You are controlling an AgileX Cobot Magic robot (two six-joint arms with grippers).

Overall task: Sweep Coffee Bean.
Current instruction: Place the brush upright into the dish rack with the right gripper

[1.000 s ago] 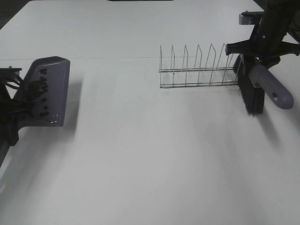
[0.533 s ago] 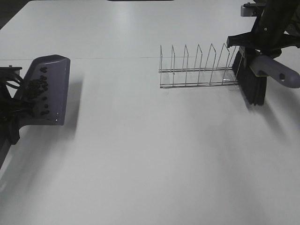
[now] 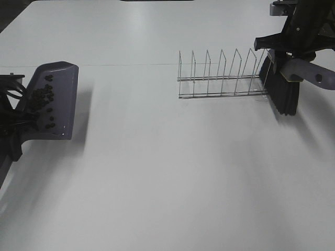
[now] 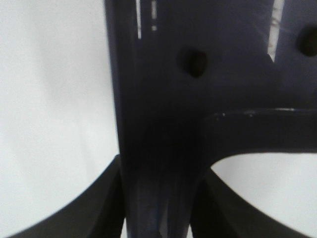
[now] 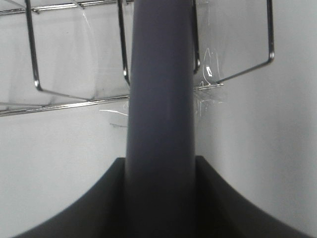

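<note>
Exterior high view showed the coffee beans [image 3: 42, 99] heaped in the dustpan [image 3: 65, 83], just ahead of the left gripper [image 4: 158, 201], which was clenched on its handle. The right gripper [image 5: 161, 198] grasped the brush [image 3: 282, 94], bristles hanging below it beside the wire rack [image 3: 220, 78]. No loose beans showed; sweeping looked finished.

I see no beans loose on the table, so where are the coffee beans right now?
In the exterior high view the coffee beans lie in the dustpan at the far left, well apart from the wire rack and brush on the right.
</note>
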